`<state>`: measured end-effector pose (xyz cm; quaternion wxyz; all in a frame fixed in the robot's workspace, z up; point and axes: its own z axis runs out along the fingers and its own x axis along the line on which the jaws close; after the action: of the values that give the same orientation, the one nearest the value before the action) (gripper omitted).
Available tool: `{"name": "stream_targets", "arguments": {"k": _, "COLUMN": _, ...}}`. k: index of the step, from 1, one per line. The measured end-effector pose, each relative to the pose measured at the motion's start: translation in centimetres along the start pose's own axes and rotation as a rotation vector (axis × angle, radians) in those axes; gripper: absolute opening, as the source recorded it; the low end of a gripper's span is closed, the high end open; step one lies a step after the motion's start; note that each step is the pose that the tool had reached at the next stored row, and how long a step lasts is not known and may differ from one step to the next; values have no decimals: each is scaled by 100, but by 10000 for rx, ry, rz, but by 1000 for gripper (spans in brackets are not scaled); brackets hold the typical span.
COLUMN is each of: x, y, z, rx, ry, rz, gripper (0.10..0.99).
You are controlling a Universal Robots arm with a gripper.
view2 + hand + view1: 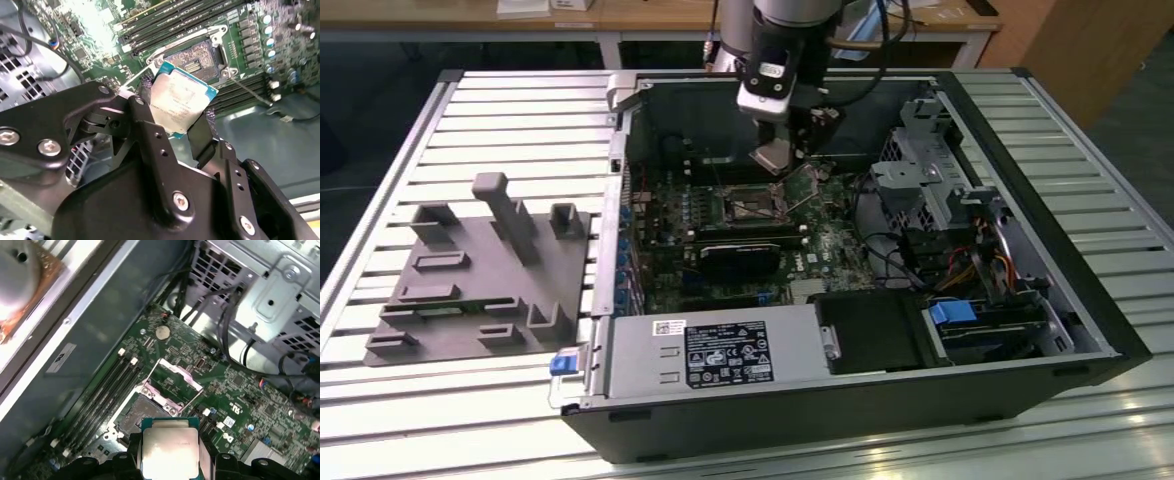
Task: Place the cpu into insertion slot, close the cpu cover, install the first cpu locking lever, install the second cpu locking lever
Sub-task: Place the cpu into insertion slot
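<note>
My black pincer (pixel 174 114) is pinching the small flat square silvery chip (pixel 184 97) by two edges so it sits level. It hangs above the dark-framed square socket (pixel 199 56) on the green board (pixel 240 390), whose thin metal cover frame (pixel 171 381) stands tipped up, leaving room.

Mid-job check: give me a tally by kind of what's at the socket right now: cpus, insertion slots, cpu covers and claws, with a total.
cpu, held in the claw: 1
insertion slot, unfilled: 1
cpu cover, raised: 1
claw: 1
Total: 4
</note>
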<state>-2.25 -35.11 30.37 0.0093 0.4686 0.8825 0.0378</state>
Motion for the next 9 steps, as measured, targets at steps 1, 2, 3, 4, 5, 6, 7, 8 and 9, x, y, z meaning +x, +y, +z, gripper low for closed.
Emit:
{"name": "stream_targets", "arguments": {"k": 1, "x": 0, "y": 0, "z": 3, "rx": -3, "ry": -13, "rz": 168, "gripper": 537}}
{"name": "stream_targets", "arguments": {"k": 2, "x": 0, "y": 0, "z": 6, "rx": -7, "ry": -27, "rz": 355, "gripper": 537}}
{"name": "stream_targets", "arguments": {"k": 3, "x": 0, "y": -1, "z": 9, "rx": -9, "ry": -40, "rz": 525, "gripper": 537}}
{"name": "stream_targets", "arguments": {"k": 4, "x": 0, "y": -1, "z": 12, "rx": -13, "ry": -53, "rz": 696, "gripper": 537}}
{"name": "stream_targets", "arguments": {"k": 5, "x": 0, "y": -1, "z": 14, "rx": -16, "ry": -67, "rz": 866, "gripper": 537}}
{"name": "stream_targets", "arguments": {"k": 6, "x": 0, "y": -1, "z": 17, "rx": -19, "ry": -80, "rz": 1033, "gripper": 537}}
{"name": "stream_targets", "arguments": {"k": 7, "x": 0, "y": -1, "z": 19, "rx": -22, "ry": -93, "rz": 1202, "gripper": 537}}
{"name": "stream_targets", "arguments": {"k": 8, "x": 0, "y": -2, "z": 22, "rx": -25, "ry": -106, "rz": 1369, "gripper": 537}}
{"name": "stream_targets", "arguments": {"k": 9, "x": 0, "y": -2, "z": 25, "rx": -28, "ry": -120, "rz": 1552, "gripper": 537}}
